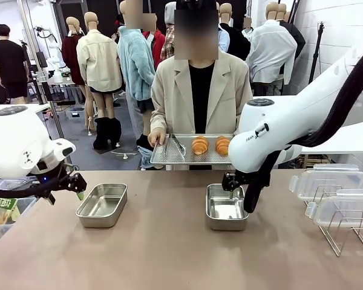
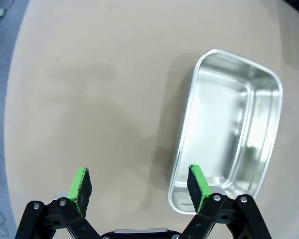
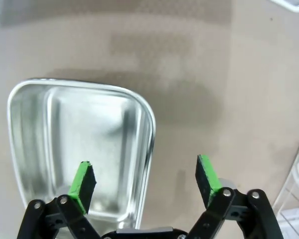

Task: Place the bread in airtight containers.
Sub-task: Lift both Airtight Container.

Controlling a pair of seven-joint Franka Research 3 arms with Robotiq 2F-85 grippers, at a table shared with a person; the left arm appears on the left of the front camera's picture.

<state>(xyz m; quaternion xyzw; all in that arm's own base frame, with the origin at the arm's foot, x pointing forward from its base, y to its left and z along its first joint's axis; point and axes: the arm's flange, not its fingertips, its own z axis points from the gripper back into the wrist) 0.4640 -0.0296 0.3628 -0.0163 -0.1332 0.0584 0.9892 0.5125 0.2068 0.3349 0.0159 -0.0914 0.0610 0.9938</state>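
- Your left gripper (image 2: 138, 173) hangs empty, jaws wide apart, just beside the empty left tin (image 2: 229, 124); bare tan table (image 2: 89, 99) lies open around it.
- Your right gripper (image 3: 144, 164) also gapes, above the empty right tin (image 3: 79, 134), at its edge.
- The front view adds clear lids (image 1: 330, 181) on a wire rack (image 1: 345, 232) at right.
- Farthest off, a person (image 1: 199, 90) holds a tray (image 1: 169, 158) carrying both rolls (image 1: 200, 145), beyond the table's far edge.

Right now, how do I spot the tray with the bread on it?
Look across the brown table to the person in the beige jacket, who holds the tray. It is flat and carries two golden rolls, unlike the two deep, empty tins.
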